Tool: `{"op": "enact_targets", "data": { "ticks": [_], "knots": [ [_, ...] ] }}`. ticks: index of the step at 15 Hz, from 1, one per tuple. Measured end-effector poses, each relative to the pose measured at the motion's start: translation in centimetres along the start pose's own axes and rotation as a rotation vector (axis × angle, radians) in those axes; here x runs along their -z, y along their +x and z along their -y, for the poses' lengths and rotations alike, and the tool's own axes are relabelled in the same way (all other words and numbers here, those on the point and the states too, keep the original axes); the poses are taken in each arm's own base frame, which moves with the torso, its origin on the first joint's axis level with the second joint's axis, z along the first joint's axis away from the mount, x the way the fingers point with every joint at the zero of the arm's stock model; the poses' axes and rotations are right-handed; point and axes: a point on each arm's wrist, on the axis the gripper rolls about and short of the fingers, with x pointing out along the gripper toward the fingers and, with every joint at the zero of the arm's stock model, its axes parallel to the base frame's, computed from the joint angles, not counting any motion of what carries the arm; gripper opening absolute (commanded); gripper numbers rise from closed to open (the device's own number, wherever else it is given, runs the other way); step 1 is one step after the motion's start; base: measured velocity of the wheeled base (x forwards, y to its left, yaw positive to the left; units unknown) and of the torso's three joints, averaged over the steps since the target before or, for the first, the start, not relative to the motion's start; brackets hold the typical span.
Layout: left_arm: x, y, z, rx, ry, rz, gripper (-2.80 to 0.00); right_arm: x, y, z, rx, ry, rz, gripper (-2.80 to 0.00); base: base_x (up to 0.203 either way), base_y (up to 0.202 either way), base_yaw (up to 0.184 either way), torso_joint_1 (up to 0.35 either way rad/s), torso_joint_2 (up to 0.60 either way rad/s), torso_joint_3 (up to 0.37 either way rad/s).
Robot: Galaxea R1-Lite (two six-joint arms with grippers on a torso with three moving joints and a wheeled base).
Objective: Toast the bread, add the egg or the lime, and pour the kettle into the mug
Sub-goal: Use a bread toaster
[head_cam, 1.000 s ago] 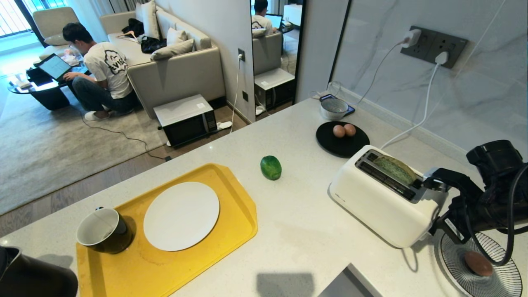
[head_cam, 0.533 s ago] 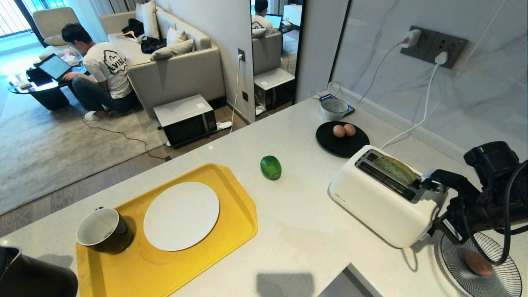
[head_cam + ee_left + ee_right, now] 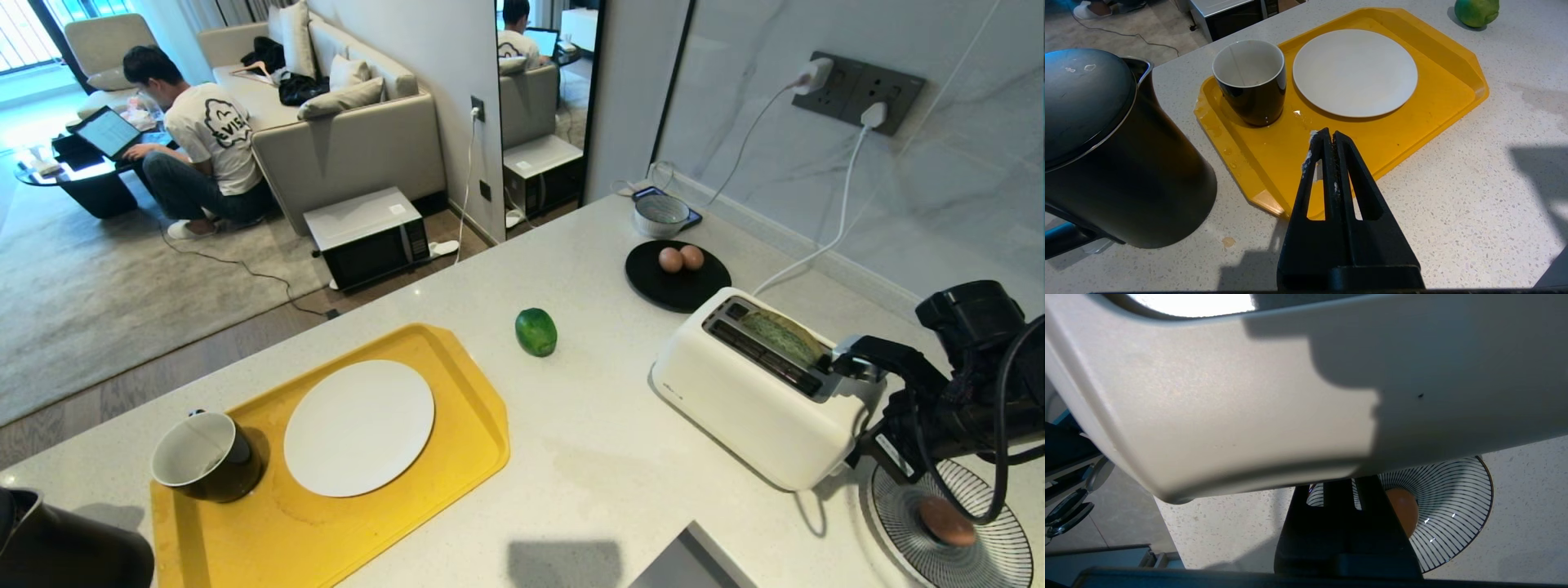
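Honestly barely anything's changed this past second: right pincer (image 3: 845, 365), closed and empty, has only nudged at the toaster's (image 3: 755, 396) 3 o'clock end, bread (image 3: 785, 336) in its slot, so toasting's probably starting.

I look down across a pale speckled bench (image 3: 588, 457) that fills the lower half of the frame. At upper right stands a white marble-veined wall (image 3: 939, 188) with a dark socket plate (image 3: 859, 91) and white plugs and cables. At upper left lies a living room: a grey rug (image 3: 90, 302) on wood floor, a beige sofa (image 3: 343, 122) with cushions, an armchair (image 3: 106, 45) by a bright window, and a person (image 3: 204, 139) sitting on the floor at a laptop. A microwave (image 3: 367, 237) sits on the floor beside the sofa. A tall mirror (image 3: 543, 106) at top centre reflects the room.
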Motion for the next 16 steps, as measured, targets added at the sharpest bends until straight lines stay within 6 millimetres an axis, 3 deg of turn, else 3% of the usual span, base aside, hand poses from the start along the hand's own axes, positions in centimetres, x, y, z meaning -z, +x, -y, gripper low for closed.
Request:
{"op": "enact_targets", "data": {
  "ticks": [16],
  "knots": [
    [0.0,0.0,0.0,0.0,0.0,0.0,-2.8,-0.45,-0.43,0.24,0.015,-0.002,0.02,-2.8,0.0,0.0,0.0,0.0,0.0,0.0]
  ]
}}
